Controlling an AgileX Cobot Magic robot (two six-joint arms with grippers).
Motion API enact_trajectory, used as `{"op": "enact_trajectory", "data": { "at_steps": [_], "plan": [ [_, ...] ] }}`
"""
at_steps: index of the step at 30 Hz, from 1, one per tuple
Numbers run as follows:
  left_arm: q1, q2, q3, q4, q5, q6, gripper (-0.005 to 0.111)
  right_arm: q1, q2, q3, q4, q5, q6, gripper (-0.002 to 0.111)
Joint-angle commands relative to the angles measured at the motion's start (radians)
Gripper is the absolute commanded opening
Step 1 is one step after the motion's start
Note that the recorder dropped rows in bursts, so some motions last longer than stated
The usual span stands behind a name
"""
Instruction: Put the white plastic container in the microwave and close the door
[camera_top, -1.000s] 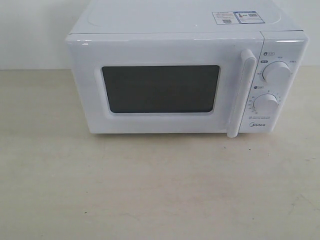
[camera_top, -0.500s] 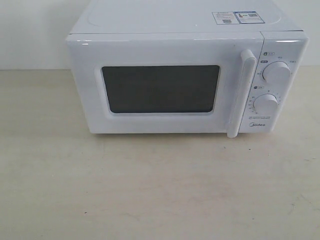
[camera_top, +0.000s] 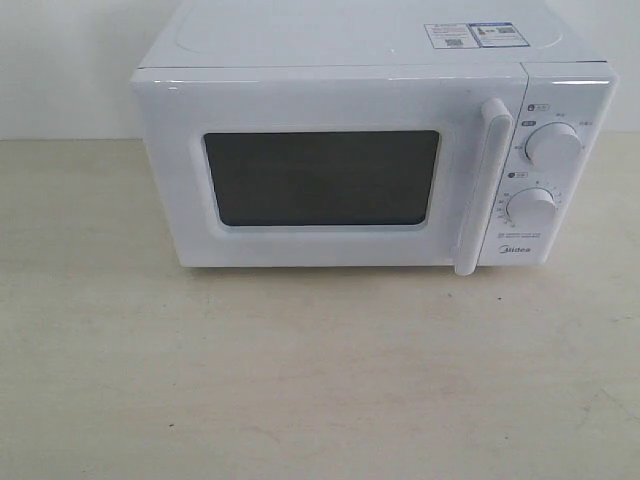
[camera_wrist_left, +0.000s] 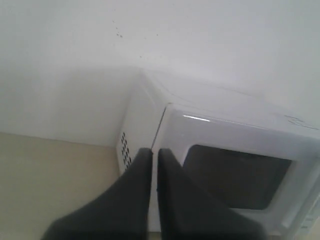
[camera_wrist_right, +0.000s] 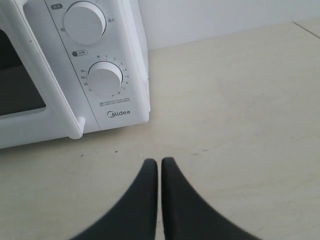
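REMOTE CELL: The microwave (camera_top: 340, 45), a glossy white box with softly rounded edges, sits at twelve o'clock on the pale, matte, faintly streaked table (camera_top: 300, 380) as I watch from the console. Behind it is a plain white wall (camera_top: 60, 60). The door (camera_top: 320, 100) is shut flush with the front. Its dark rectangular window (camera_top: 322, 178) has rounded corners and gives no view inside, so I cannot tell where the white plastic container is.

At three o'clock of the window runs the long, smooth vertical handle (camera_top: 484, 185). At three o'clock of that stand two round white dials (camera_top: 552, 145), one above the other. Two printed stickers (camera_top: 475, 35) lie at one o'clock on the flat top.

Only the wrist cameras show my tools. The left gripper (camera_wrist_left: 152, 152) has dark, tapering, matte fingers drawn almost together, with only a thin slit between them and nothing held. It faces the hinge-side corner of the door. That camera alone shows the rows of small vent holes (camera_wrist_left: 125, 150) on the side wall of the oven.

The right gripper (camera_wrist_right: 159, 162) is likewise closed on nothing. It hangs over bare table, apart from the oven's control-panel corner. Its camera alone reads the Midea logo (camera_wrist_right: 118, 114) clearly.
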Motion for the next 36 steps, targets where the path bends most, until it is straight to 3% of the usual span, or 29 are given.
{"op": "enact_trajectory", "data": {
  "at_steps": [1, 5, 8, 12, 17, 23, 36],
  "plan": [
    [-0.007, 0.0, 0.111, -0.051, -0.156, -0.048, 0.004, 0.001, -0.006, 0.0, 0.0, -0.006, 0.0, 0.0],
    [-0.007, -0.005, 0.186, -0.097, -0.27, -0.048, 0.004, 0.001, -0.006, 0.0, 0.0, -0.006, 0.0, 0.0],
    [-0.007, -0.005, 0.186, -0.112, -0.24, -0.046, 0.004, 0.001, -0.006, 0.0, 0.0, -0.006, 0.0, 0.0],
    [-0.007, -0.005, 0.186, -0.171, -0.227, 0.087, 0.004, 0.001, -0.006, 0.0, 0.0, -0.006, 0.0, 0.0],
    [-0.007, -0.005, 0.186, -0.166, -0.089, 0.226, 0.004, 0.001, -0.006, 0.0, 0.0, -0.006, 0.0, 0.0],
    [-0.003, -0.008, 0.186, -0.126, 0.142, 0.273, 0.004, 0.001, -0.006, 0.0, 0.0, -0.006, 0.0, 0.0],
    [0.196, -0.081, 0.186, -0.126, 0.146, 0.269, 0.004, 0.001, -0.006, 0.0, 0.0, -0.006, 0.001, 0.0]
  ]
}}
